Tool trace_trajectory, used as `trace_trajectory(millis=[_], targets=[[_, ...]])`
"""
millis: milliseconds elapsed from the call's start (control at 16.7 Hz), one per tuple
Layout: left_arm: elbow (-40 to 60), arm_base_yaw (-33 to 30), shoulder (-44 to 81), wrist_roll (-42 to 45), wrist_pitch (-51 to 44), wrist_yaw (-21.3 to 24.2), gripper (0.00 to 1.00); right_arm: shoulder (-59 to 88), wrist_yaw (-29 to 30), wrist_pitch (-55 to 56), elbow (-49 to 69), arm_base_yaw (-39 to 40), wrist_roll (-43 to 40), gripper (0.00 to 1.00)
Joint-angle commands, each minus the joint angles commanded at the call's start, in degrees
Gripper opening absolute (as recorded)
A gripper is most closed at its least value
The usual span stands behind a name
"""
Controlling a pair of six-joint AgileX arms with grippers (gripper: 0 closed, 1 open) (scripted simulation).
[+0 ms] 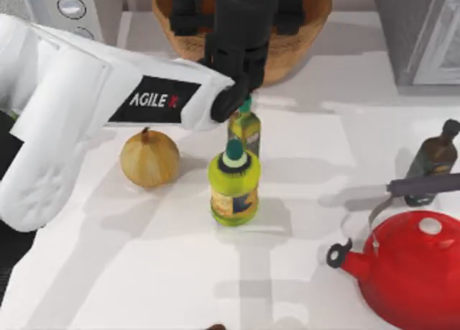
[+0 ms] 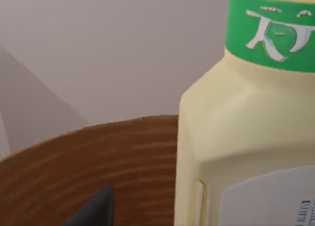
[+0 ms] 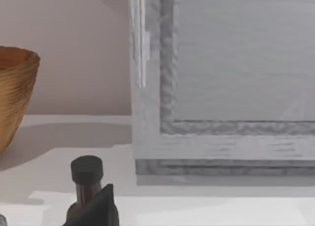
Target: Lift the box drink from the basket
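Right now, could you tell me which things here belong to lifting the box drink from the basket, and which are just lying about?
Part of the job:
- box drink, close before the left wrist camera
- basket, at the table's far edge
- left gripper, over the basket

Lying about:
- onion
- yellow-green bottle
- olive oil bottle
- dark bottle
- red kettle

Left arm point(image 1: 108, 100) hides basket point(image 1: 302, 46) middle in top view; box drink point(image 2: 246, 137) cropped in left wrist view; kettle point(image 1: 413, 269) cut by edge.
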Motion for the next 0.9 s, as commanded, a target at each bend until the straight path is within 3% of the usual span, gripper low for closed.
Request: trace_trajectory(millis=[540, 900], targets=[[1.5, -0.2, 1.8, 0.0, 0.0, -0.3, 1.0, 0.0, 0.0, 0.0, 0.0, 0.0, 0.0, 1.0], [10.6, 0.8, 6.1, 0.3, -4.3, 0.7, 1.0, 0.0, 0.0, 0.0, 0.0, 0.0, 0.0, 1.0]])
